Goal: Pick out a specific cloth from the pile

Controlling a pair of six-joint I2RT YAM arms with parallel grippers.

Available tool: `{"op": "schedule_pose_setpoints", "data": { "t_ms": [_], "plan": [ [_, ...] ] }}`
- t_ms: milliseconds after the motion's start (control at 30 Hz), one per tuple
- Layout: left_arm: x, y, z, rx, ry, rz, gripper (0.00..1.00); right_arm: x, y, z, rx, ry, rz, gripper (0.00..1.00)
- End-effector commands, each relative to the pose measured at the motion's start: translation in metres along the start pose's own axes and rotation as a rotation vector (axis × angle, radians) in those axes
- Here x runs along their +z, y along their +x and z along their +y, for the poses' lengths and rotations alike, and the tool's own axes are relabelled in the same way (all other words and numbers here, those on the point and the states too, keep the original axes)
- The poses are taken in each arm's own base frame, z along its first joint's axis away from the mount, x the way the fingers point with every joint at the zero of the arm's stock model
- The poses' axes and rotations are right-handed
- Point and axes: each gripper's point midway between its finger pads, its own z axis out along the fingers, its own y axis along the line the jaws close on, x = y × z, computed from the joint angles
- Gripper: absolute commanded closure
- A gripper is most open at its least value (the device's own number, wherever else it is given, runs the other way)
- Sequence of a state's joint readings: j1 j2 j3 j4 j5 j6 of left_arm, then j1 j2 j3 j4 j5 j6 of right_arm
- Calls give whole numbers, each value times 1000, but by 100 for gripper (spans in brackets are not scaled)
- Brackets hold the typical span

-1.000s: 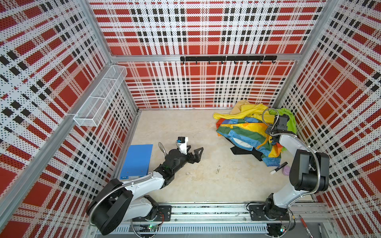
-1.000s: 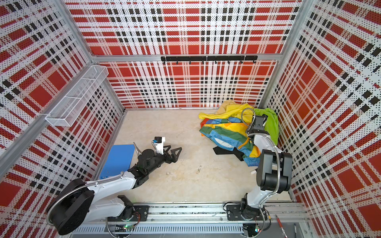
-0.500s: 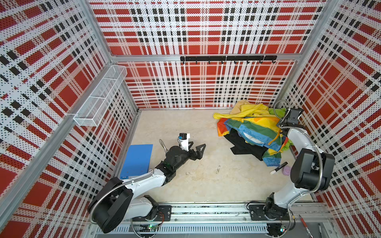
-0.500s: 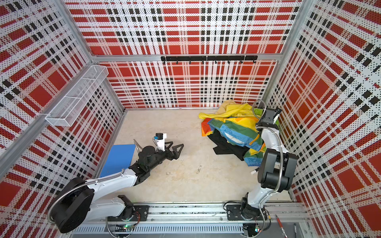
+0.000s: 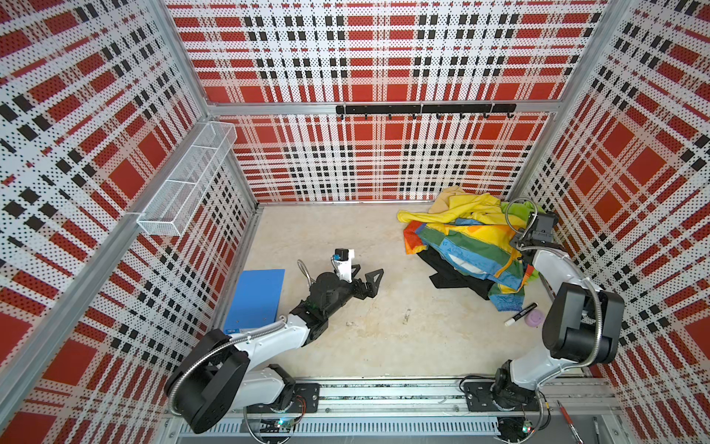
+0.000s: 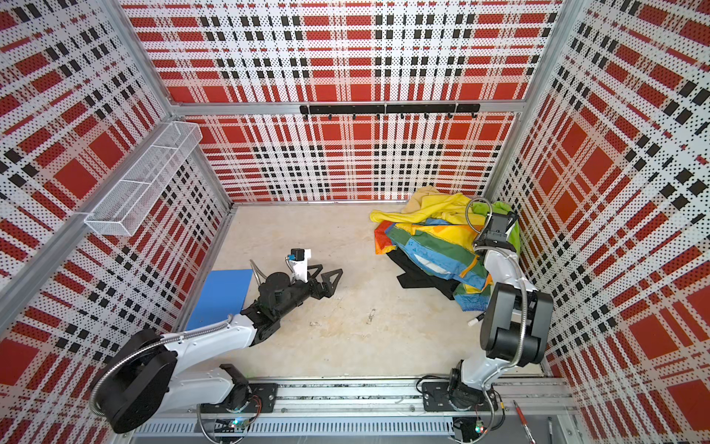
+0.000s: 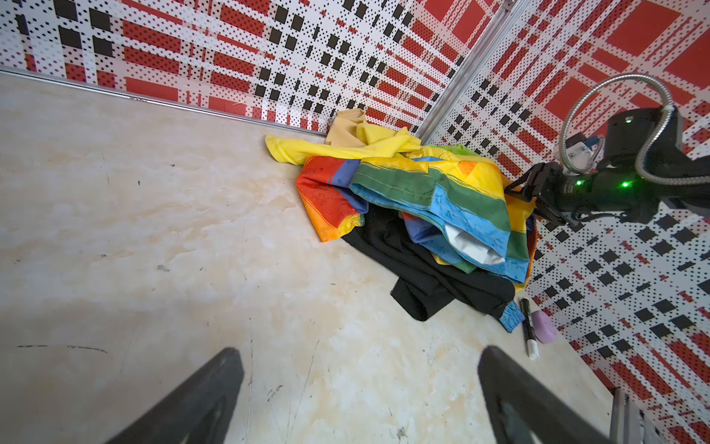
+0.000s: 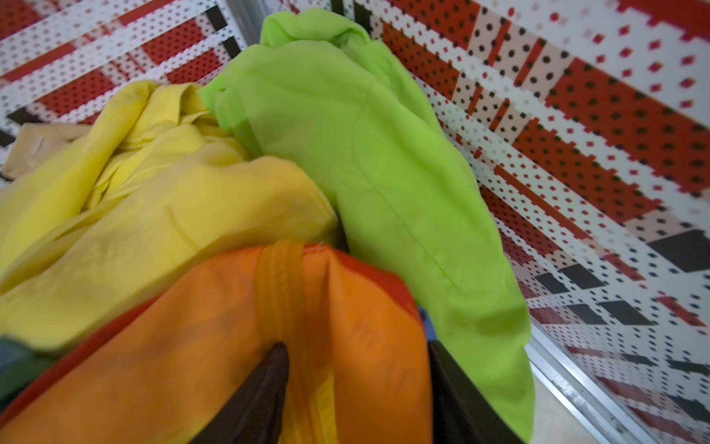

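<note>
Peeking out from under the pile (image 5: 461, 230), the black cloth (image 5: 455, 277) lies flat on the worktop (image 5: 345, 238) at the pile's near edge. A rainbow sheet (image 5: 474, 246) covers most of it (only a dark strip shows). Behind them, in the corner, sit a yellow cloth (image 5: 457, 205) and a lime green cloth (image 8: 365, 153). The right pincer (image 7: 532, 202) is at the wall side of the rainbow sheet, its fingers apart, with an orange fold (image 8: 345, 307) lying between them. The left pincer (image 5: 367, 273) is wide open over bare worktop, well apart from the pile. A marker (image 5: 521, 314) lies near the black cloth.
</note>
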State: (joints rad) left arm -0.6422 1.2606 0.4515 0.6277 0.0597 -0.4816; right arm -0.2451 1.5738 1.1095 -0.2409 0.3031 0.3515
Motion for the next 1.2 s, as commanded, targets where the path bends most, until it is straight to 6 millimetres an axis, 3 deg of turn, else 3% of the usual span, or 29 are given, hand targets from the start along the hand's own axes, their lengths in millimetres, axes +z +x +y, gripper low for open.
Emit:
{"op": "schedule_pose_setpoints", "data": {
  "t_ms": [0, 233, 433, 767, 1167],
  "plan": [
    [1, -9, -7, 15, 20, -28, 1, -35, -18, 20, -7, -90, -109, 29],
    [-1, -8, -5, 12, 18, -24, 1, -97, 1, 30, -37, -194, -164, 19],
    [-3, -9, -3, 10, 13, -29, 1, -130, 41, 35, -70, -283, -120, 17],
    [-5, -8, -12, 29, 61, -18, 1, -150, 134, 43, -158, -366, 31, 26],
    [-15, 17, -44, 67, 256, 75, 1, -147, 181, 53, -103, -496, 114, 32]
  ]
}}
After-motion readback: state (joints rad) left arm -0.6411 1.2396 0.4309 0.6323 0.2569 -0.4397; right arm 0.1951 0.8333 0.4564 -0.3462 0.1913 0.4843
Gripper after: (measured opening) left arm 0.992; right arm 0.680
